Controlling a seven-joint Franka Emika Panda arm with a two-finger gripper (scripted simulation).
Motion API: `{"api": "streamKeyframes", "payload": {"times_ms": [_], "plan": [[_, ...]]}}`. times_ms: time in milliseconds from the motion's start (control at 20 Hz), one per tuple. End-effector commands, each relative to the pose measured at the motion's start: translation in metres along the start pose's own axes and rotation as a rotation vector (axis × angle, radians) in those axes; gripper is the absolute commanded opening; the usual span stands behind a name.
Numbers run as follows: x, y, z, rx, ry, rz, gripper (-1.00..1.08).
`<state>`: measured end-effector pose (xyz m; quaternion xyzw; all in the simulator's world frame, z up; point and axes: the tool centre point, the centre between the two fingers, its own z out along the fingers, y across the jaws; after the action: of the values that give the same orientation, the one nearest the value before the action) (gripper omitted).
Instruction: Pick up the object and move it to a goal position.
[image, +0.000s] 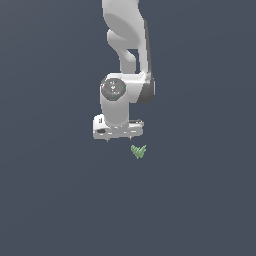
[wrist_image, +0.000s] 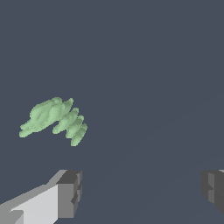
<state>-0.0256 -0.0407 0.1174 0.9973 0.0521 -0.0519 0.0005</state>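
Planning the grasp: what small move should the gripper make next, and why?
Probably shift sideways toward the exterior view's right before descending: the open gripper hangs beside the light-green jagged object, which in the wrist view lies outside the gap between the fingers.

Both renders are evenly and softly lit, with no glare and no blown highlights. The background is a flat, dim slate blue with almost no gradient. In the exterior view the white arm (image: 122, 65) is brightest on its upper curves and shades to grey underneath, so light seems to fall from above. No cast shadow is discernible beneath the fingers (image: 108, 138). In the wrist view the fingers (wrist_image: 68, 192) show a pale lit face and darker grey pads. Edges are slightly soft and low-resolution, jagged on the green object (wrist_image: 52, 119) beyond the fingertips. No lens distortion shows.
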Motion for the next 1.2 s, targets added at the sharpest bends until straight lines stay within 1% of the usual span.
{"api": "streamKeyframes", "payload": {"times_ms": [0, 1150], "plan": [[0.002, -0.004, 0.002, -0.002, 0.003, -0.06, 1.0], [0.02, -0.049, 0.016, -0.036, 0.043, -0.793, 1.0]]}}
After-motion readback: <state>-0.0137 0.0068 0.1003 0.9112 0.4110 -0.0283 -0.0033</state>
